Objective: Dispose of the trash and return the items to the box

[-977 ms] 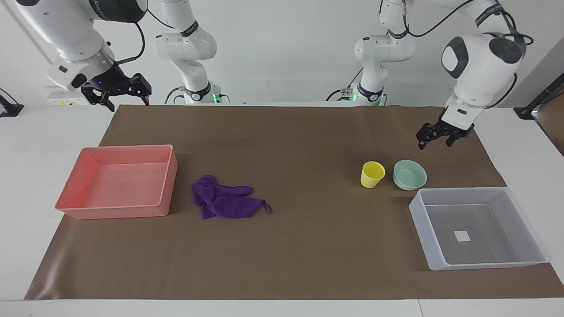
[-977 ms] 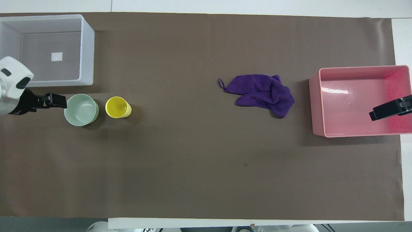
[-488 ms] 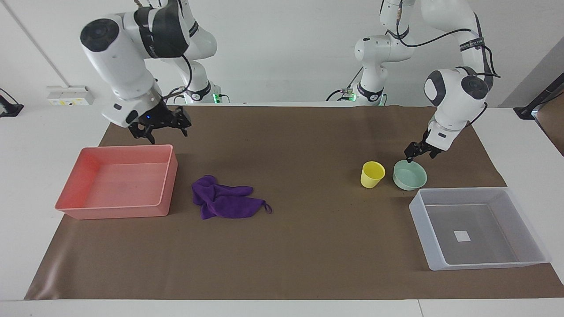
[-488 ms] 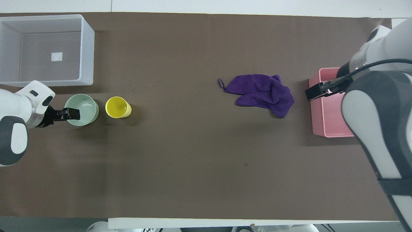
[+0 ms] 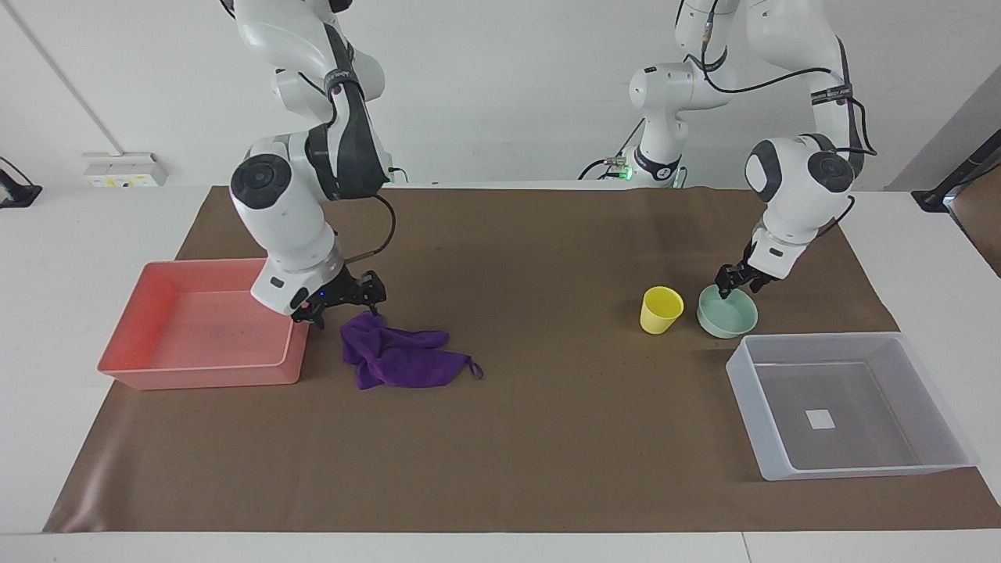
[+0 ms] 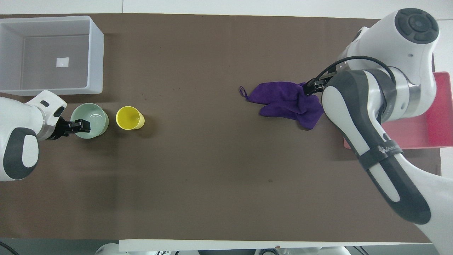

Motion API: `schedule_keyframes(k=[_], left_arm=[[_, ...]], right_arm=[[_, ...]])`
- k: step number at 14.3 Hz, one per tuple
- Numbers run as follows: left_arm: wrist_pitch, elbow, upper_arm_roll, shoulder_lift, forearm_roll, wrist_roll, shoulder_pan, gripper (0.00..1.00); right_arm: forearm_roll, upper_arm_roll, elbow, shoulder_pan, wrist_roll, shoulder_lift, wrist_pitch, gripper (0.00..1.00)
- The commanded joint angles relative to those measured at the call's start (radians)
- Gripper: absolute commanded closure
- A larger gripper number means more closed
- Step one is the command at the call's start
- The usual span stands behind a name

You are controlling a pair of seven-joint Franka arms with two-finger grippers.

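Observation:
The purple cloth [image 5: 399, 360] lies crumpled on the brown mat beside the pink tray; it also shows in the overhead view [image 6: 283, 102]. My right gripper [image 5: 340, 306] is open, low over the cloth's end nearest the tray [image 6: 311, 86]. The mint-green bowl [image 5: 731, 317] and the yellow cup [image 5: 661, 309] stand side by side, nearer to the robots than the translucent box [image 5: 852, 469]. My left gripper [image 5: 735, 285] is open at the bowl's rim nearest the robots [image 6: 82, 125]. The bowl [image 6: 93, 118], cup [image 6: 129, 118] and box [image 6: 95, 53] show from overhead. The box holds nothing.
The salmon-pink tray [image 5: 195, 375] stands at the right arm's end of the table, partly covered by the right arm from overhead [image 6: 435, 131]. The brown mat [image 5: 547, 438] covers most of the table.
The right gripper came down from over the pink tray's corner to the cloth's end. The left gripper lowered onto the bowl's rim. Cloth, cup and bowl have not moved.

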Motion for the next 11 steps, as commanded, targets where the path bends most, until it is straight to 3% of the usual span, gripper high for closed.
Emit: schedule_keyframes(k=[1,2,3,5,6,7,8,9,11], left_arm=[[0.047,-0.025,-0.001,0.004,0.018,-0.004,0.012,0.27],[0.047,-0.025,-0.001,0.005,0.016,-0.01,0.024,0.46],[0.045,-0.025,-0.001,0.005,0.018,-0.007,0.024,0.74],[0.041,-0.019,-0.001,0.007,0.018,-0.01,0.026,0.93],[0.033,-0.01,-0.001,0.008,0.018,-0.016,0.026,0.97],[0.021,0.012,-0.002,0.016,0.018,-0.019,0.024,0.98],[-0.043,0.041,-0.002,0.007,0.018,-0.02,0.023,0.98],[-0.126,0.096,-0.002,-0.001,0.018,-0.02,0.021,0.98],[-0.326,0.229,-0.004,-0.025,0.018,-0.02,0.016,0.98]], right_arm=[[0.023,0.014,-0.025,0.027,-0.015,0.069,0.124,0.01],[0.023,0.016,-0.046,0.028,-0.015,0.089,0.173,0.01],[0.023,0.017,-0.088,0.034,-0.015,0.098,0.242,0.01],[0.023,0.017,-0.143,0.038,-0.022,0.106,0.307,0.01],[0.023,0.017,-0.159,0.041,-0.021,0.109,0.32,0.01],[0.023,0.017,-0.175,0.042,-0.022,0.11,0.347,0.1],[0.023,0.017,-0.18,0.041,-0.025,0.109,0.346,0.3],[0.023,0.017,-0.179,0.035,-0.025,0.109,0.335,0.59],[0.023,0.017,-0.174,0.028,-0.019,0.106,0.318,0.87]])
